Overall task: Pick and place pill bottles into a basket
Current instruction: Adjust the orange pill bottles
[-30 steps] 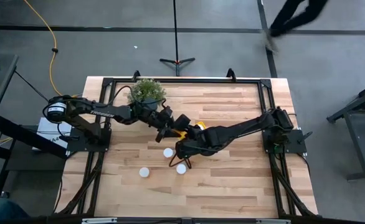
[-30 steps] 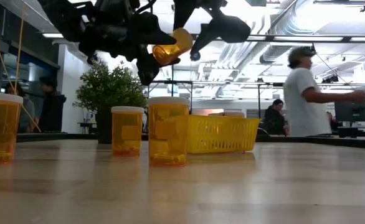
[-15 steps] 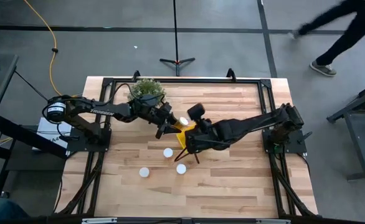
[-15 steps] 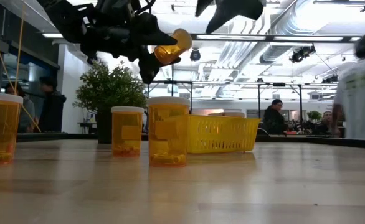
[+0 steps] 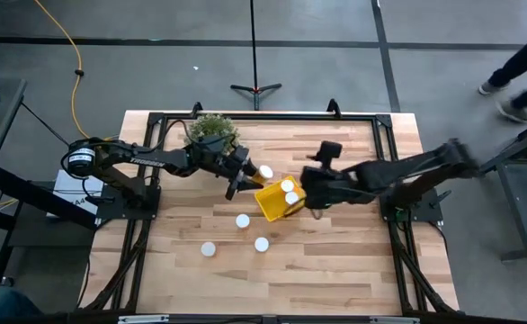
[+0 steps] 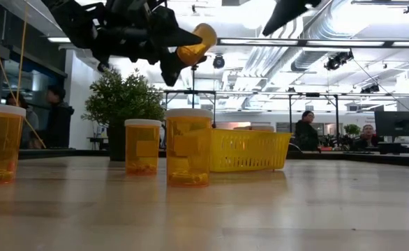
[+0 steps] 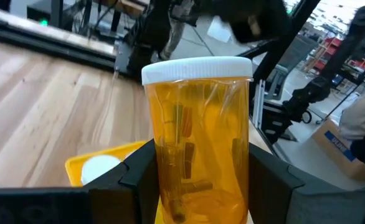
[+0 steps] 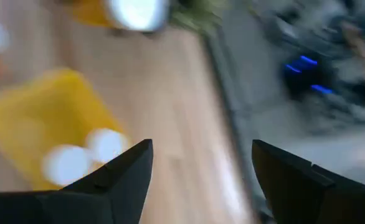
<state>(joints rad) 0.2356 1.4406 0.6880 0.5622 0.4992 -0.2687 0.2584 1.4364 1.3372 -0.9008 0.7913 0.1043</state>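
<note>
My left gripper (image 5: pixel 251 176) is shut on a pill bottle (image 7: pixel 198 137), orange with a white cap (image 5: pixel 265 171), high over the table beside the far left corner of the yellow basket (image 5: pixel 271 205). Two bottles' white caps (image 5: pixel 290 191) show inside the basket. Three bottles stand upright on their bases on the table nearer than the basket (image 5: pixel 243 220) (image 5: pixel 262 244) (image 5: pixel 209 249). My right gripper (image 5: pixel 310 191) is open and empty, raised just to the right of the basket; in its wrist view (image 8: pixel 201 180) it looks down on the basket (image 8: pixel 27 118). My left gripper pinches the bottle's orange body (image 7: pixel 164 186) between its two fingers (image 7: pixel 136 177), on the lower half, well below the cap (image 7: pixel 198 67). The fingers come from the table's left, about level. The bottle is lifted clear and tilted, its cap end (image 6: pixel 206 33) toward the right and upward.
A bushy green potted plant (image 5: pixel 211 133) stands at the far left, close behind my left arm. A black frame rail (image 5: pixel 272 117) runs along the table's far edge. People are in the room beyond the table (image 6: pixel 306 132). Open wood lies on the near half of the table.
My right gripper has risen and drawn back from beside my left gripper toward the table's right edge, uncovering the basket. My left gripper has shifted slightly toward the far edge and up with its bottle, which stays held. The three standing bottles have not moved.
</note>
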